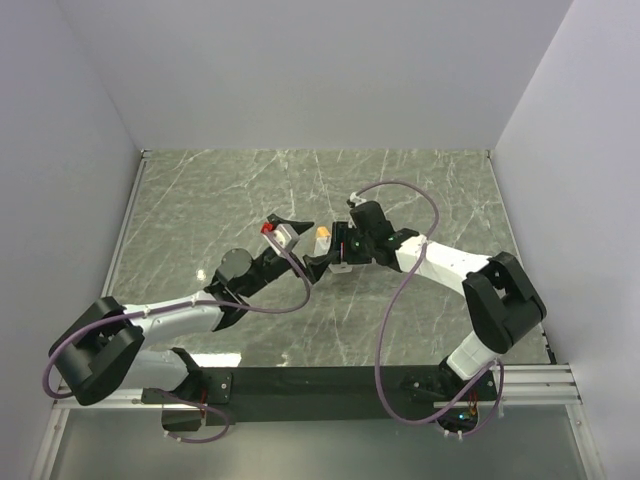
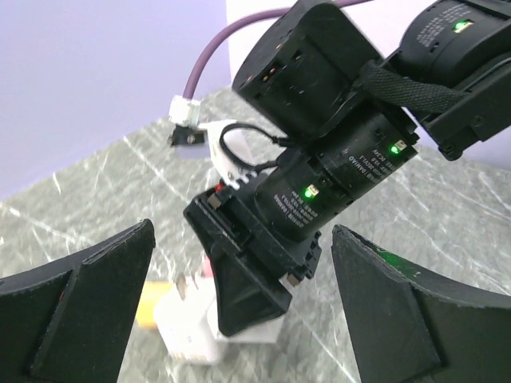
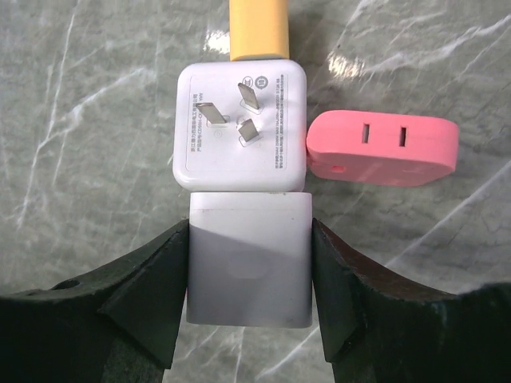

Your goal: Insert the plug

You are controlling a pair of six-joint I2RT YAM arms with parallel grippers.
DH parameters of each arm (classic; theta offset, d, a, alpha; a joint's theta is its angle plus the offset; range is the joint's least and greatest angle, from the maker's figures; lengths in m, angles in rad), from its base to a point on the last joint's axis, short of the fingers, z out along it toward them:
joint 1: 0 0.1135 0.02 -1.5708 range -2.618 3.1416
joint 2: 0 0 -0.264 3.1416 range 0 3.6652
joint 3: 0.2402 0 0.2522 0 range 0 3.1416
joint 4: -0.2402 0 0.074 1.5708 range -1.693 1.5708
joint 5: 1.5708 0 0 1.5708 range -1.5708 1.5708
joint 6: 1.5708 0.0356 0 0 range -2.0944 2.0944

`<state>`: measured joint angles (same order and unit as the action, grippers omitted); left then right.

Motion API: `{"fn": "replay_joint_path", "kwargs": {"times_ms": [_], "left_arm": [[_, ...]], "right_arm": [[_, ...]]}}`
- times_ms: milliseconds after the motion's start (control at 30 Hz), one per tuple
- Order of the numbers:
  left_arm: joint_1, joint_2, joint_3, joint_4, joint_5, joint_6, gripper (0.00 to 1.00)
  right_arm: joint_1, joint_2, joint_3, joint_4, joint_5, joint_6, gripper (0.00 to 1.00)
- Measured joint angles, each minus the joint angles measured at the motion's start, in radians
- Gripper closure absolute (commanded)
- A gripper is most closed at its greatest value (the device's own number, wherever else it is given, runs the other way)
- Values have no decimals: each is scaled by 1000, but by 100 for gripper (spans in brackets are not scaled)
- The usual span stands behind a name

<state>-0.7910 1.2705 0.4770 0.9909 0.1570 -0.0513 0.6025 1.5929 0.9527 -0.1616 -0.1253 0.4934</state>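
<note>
Three flat metal pins (image 3: 248,98) stand out of the square face of the white plug (image 3: 239,171), and that face is turned toward the right wrist camera. The plug sits just past the right fingertips, against a separate white block. The right end effector (image 3: 249,231) is closed partway on the block's plain white body, one black finger pressed to each side. Fine grey print and small marks border the pin face, too small to read. A yellow piece (image 3: 259,28) meets the plug's far edge, and a pink socket block (image 3: 383,148) with two narrow slots lies just beside the plug's right edge on the green marbled counter (image 1: 200,200). The left end effector (image 2: 241,239) is spread wide and holds nothing, its fingers flanking the right arm's black wrist housing, whose label cannot be read.
</note>
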Motion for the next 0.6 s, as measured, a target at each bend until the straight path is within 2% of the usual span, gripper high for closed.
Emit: {"fn": "replay_joint_path", "kwargs": {"times_ms": [267, 500, 567, 600], "left_arm": [[18, 0, -35, -1, -47, -50, 0], [82, -3, -43, -17, -147, -180, 1], [103, -8, -47, -40, -177, -214, 1], [114, -12, -47, -55, -192, -232, 0]], "right_arm": [[52, 26, -26, 76, 128, -8, 100], [131, 99, -8, 89, 299, -11, 100], [147, 111, 1, 90, 337, -8, 96], [153, 111, 2, 90, 349, -5, 89]]}}
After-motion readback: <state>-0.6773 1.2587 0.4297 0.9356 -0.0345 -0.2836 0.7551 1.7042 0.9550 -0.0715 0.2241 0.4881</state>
